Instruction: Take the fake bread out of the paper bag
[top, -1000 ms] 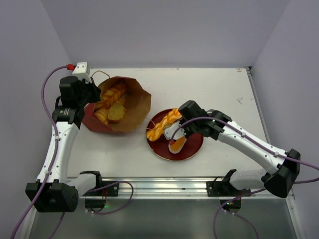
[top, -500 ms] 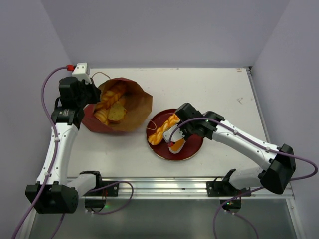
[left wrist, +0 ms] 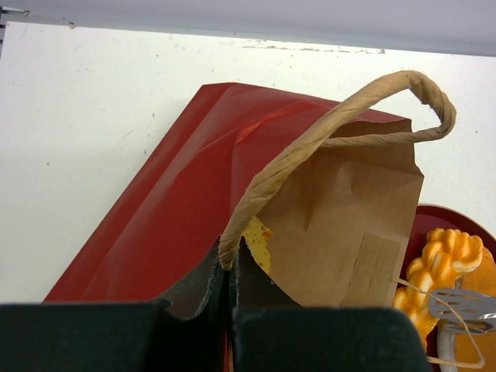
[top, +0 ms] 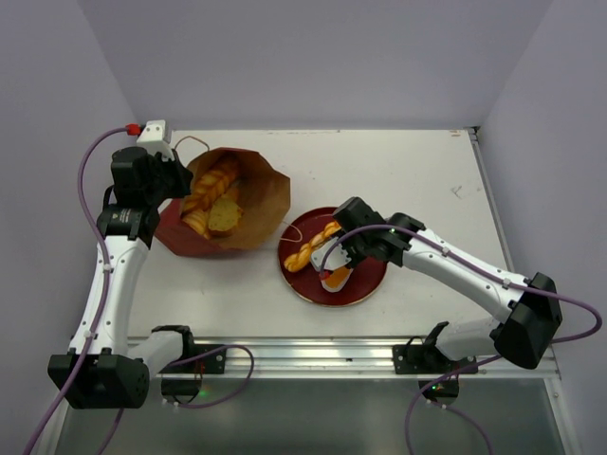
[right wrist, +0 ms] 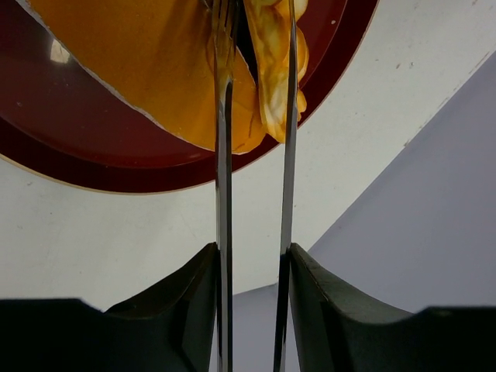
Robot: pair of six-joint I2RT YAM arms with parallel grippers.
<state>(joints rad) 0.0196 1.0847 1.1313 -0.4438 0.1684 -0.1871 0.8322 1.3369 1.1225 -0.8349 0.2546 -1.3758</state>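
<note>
The paper bag point(top: 248, 204) lies tilted at the left, mouth open, with several golden fake breads point(top: 213, 197) inside. My left gripper point(top: 169, 177) is shut on the bag's tan cord handle point(left wrist: 341, 116), as the left wrist view point(left wrist: 230, 267) shows. My right gripper point(top: 343, 248) is partly open around metal tongs point(right wrist: 223, 155), as the right wrist view point(right wrist: 252, 263) shows. The tong blades sit on either side of the twisted bread stick point(top: 313, 245), which is low over the dark-red plate point(top: 365, 280). A flat orange slab point(top: 337, 278) lies on the plate, also in the right wrist view point(right wrist: 155, 70).
The plate point(right wrist: 77, 147) sits right of the bag's mouth, near the table's front edge. A white and red fitting point(top: 150, 128) is at the back left corner. The white tabletop point(top: 427, 180) stretches behind and right of the plate.
My right gripper has moved slightly down, lowering the twisted stick from above the plate's back edge onto the plate. The left gripper keeps hold of the handle.
</note>
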